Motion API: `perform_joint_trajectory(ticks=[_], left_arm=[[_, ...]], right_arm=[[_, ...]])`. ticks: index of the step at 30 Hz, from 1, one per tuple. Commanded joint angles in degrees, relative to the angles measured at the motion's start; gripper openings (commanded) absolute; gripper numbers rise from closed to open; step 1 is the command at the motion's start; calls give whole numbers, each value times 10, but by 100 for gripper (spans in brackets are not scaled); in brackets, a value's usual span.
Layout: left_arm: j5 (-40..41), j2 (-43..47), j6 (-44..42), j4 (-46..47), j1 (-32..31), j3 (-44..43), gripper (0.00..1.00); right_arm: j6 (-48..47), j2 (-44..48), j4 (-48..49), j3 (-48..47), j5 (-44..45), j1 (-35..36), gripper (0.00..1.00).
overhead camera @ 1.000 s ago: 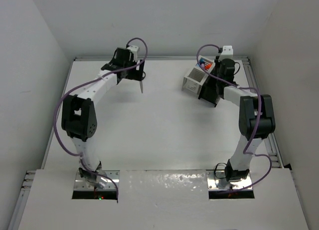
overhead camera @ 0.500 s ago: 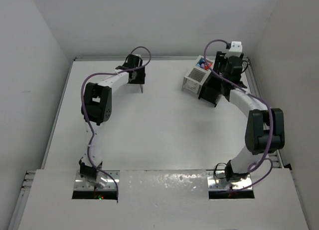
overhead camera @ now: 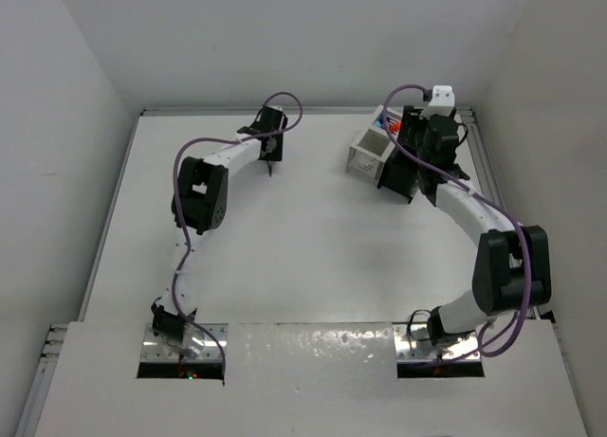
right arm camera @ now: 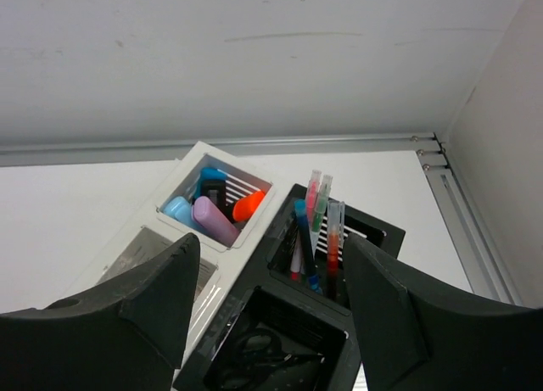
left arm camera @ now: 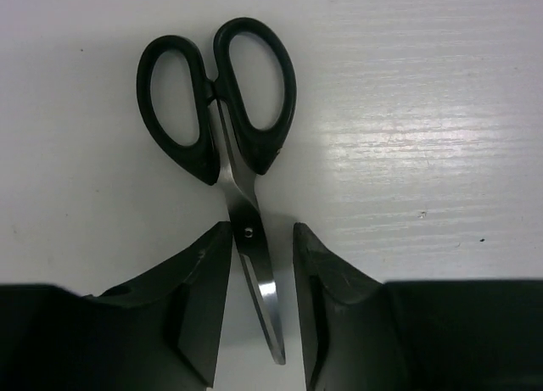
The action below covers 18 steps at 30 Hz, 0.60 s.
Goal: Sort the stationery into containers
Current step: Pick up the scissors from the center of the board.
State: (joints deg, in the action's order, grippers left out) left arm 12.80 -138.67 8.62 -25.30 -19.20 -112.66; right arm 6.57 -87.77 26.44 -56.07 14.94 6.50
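Black-handled steel scissors (left arm camera: 240, 206) lie flat near the worktop's (overhead camera: 285, 238) far edge, blades between the left gripper's (left arm camera: 261, 231) slightly parted jaws, ungripped. The right gripper (right arm camera: 271, 247), jaws wide and empty, hovers over the white slatted organiser box (right arm camera: 200, 146) and black slatted box (right arm camera: 374, 226) at the far right corner

My table (overhead camera: 303, 238) is plain white, boxed in by a white back wall (overhead camera: 313, 39), a left wall (overhead camera: 47, 124) and a right wall (overhead camera: 560, 86). A thin metal rail (right arm camera: 254, 142) runs along its far edge. Soft light gleams off the glossy white board (overhead camera: 313, 347) nearest me.
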Motion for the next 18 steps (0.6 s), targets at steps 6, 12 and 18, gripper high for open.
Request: perform_joint_trajectory(ticks=[6, 12, 18], left_arm=[[-16, -5, -47, -37, 0, 4, 1], [-110, 48, -141, 10, 11, 78, 0], [-124, 150, -314, 90, 11, 213, 0]], right_arm=[[-28, 57, 9, 4, 11, 33, 67], [-37, 71, -14, 14, 13, 100, 67], [52, 56, -36, 18, -51, 164, 66]])
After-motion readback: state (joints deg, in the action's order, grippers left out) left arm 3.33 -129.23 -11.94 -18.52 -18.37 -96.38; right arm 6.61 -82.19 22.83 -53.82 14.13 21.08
